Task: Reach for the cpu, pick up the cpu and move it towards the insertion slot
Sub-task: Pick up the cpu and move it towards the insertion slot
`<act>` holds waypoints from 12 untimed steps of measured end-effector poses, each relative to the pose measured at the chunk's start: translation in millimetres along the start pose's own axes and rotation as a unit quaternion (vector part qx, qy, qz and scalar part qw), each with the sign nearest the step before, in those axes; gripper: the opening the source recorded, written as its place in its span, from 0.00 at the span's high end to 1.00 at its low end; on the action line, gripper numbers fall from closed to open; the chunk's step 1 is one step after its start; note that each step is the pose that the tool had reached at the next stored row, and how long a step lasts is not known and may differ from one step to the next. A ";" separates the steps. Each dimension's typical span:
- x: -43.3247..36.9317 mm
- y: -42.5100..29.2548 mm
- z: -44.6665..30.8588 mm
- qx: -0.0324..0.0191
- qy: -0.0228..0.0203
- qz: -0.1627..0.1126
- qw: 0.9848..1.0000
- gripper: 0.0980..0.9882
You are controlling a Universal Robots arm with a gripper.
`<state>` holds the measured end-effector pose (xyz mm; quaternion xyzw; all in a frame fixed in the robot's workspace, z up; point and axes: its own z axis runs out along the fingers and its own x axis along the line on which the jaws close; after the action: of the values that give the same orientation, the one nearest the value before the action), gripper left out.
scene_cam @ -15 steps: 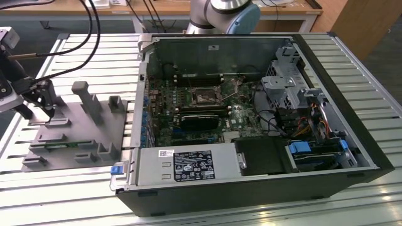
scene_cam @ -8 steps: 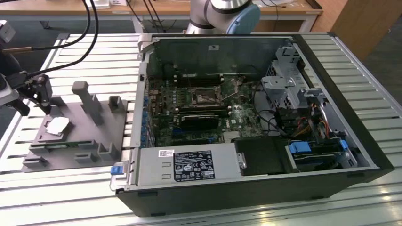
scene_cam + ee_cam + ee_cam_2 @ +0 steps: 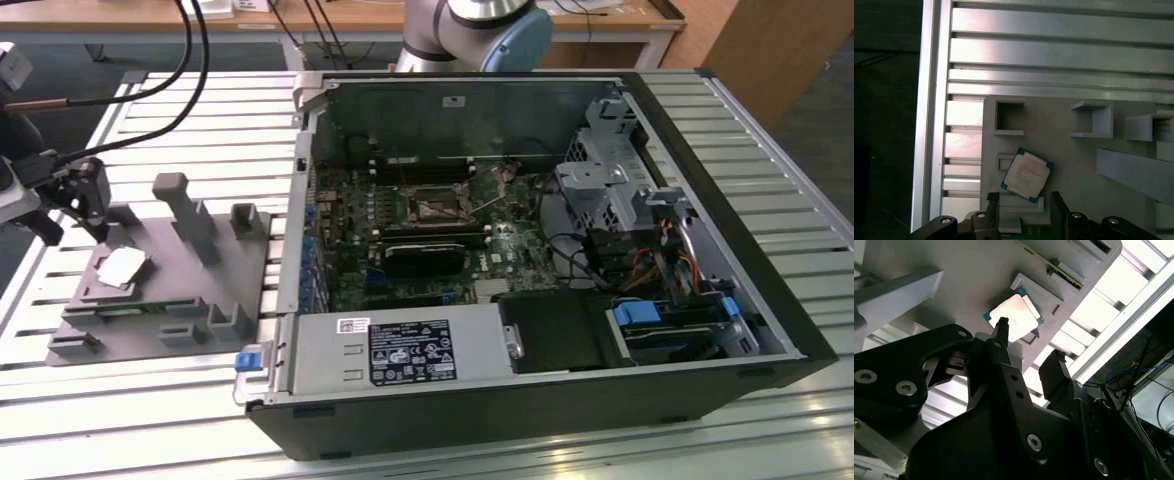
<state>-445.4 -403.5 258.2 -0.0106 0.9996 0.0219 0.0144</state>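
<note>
cpu (image 3: 1026, 174): flat square chip, shiny silver-grey top, thin teal-dark rim, sitting skewed on grey fixture (image 3: 1069, 150) | gripper (image 3: 1025, 206): fingers spread apart, poised just beside cpu, not touching | fixture: on slatted table (image 3: 174, 120), at exterior view's left of open computer case (image 3: 534, 250)

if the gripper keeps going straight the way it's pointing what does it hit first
Most likely the cpu, lying on the grey fixture directly ahead of the open gripper. Nothing appears between them, though depth is hard to judge.
</note>
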 end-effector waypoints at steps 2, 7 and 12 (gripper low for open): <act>0.1 -0.2 2.3 0.000 0.000 0.001 1.000 0.52; 0.2 -0.4 5.2 0.000 0.000 0.002 1.000 0.44; 0.2 -0.3 5.4 0.000 0.000 0.002 1.000 0.44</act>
<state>-445.4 -403.6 252.8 -0.0082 0.9996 0.0219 0.0147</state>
